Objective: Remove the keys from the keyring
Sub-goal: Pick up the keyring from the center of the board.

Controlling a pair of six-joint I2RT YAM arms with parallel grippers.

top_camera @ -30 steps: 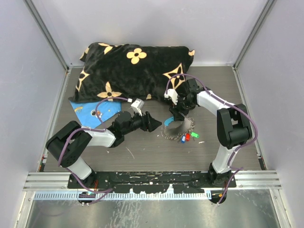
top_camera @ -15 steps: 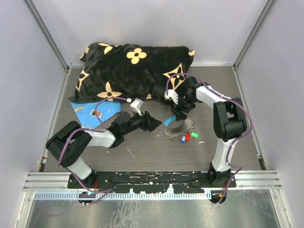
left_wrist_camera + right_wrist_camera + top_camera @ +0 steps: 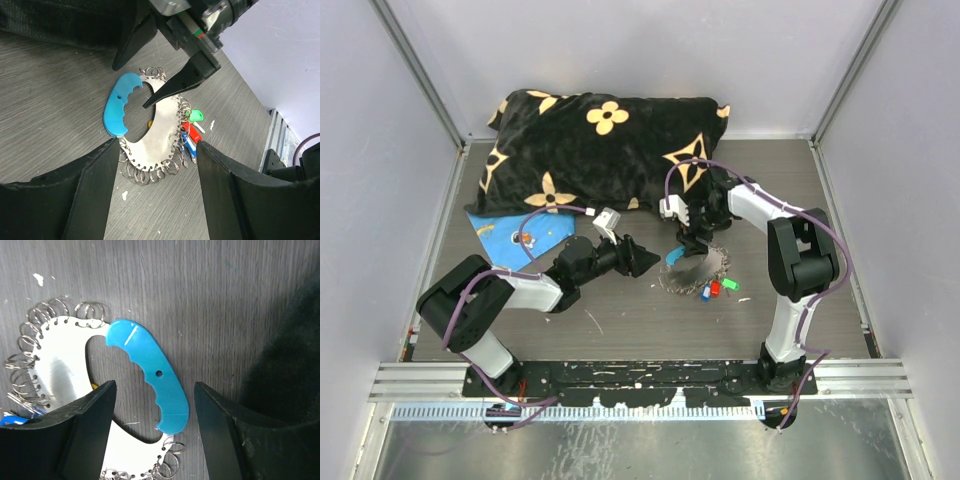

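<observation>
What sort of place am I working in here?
Probably a robot test cell: plain grey walls, aluminium frame posts, left arm and right arm bolted to a metal rail.

The keyring (image 3: 161,134) is silvery and light blue; its keys (image 3: 189,129) are red, blue and green. In the upper centre, a black pillow (image 3: 600,150) bears tan flowers. The tabletop (image 3: 640,320) is dark grey woodgrain.

Keyring (image 3: 155,137) flat, metallic crescent, light-blue grip; coloured keys (image 3: 195,116) still bunched on edge.
</observation>
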